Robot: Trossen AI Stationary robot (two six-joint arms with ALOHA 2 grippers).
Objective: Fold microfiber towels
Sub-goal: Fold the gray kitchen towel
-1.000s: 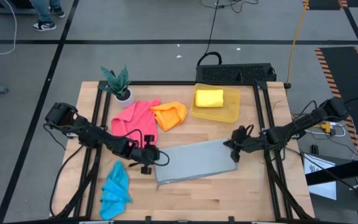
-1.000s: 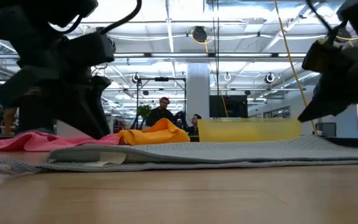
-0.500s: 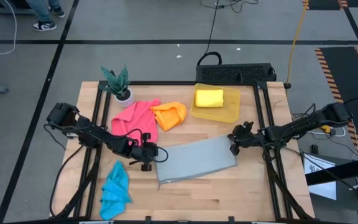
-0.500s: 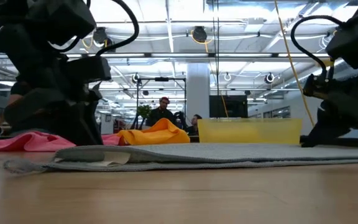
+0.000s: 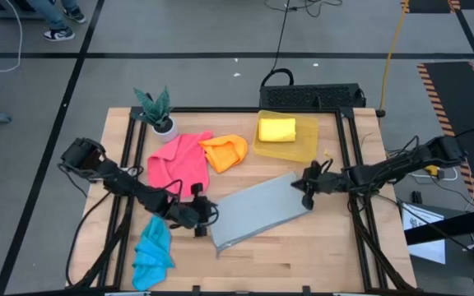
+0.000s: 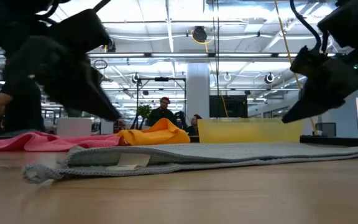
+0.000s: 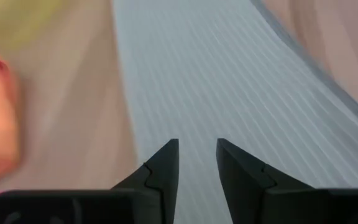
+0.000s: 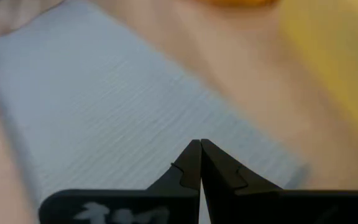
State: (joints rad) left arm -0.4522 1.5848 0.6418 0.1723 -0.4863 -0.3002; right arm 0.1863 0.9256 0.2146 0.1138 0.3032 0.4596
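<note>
While grey is being worked: step in hand looks like squaring up the half-folded grey towel (image 5: 257,211), which lies as a long strip slanted across the table middle.
Left gripper (image 5: 204,220): at the strip's near-left end, fingers part-open with a gap between them, over the cloth; whether cloth sits between them I cannot tell.
Right gripper (image 5: 306,186): at the far-right end, fingers pressed together; no cloth visibly pinched.
Next move, my judgement: take one short end and carry it over onto the other, keeping the long edges matched.
Other towels: pink towel (image 5: 177,159) and orange towel (image 5: 225,151) unfolded at the back left; blue towel (image 5: 152,249) crumpled at front left; yellow towel (image 5: 276,129) folded in the bin (image 5: 307,144).
Edges: left end near the blue towel; right end near the bin corner.
Open room: bare wood in front of and right of the strip.
</note>
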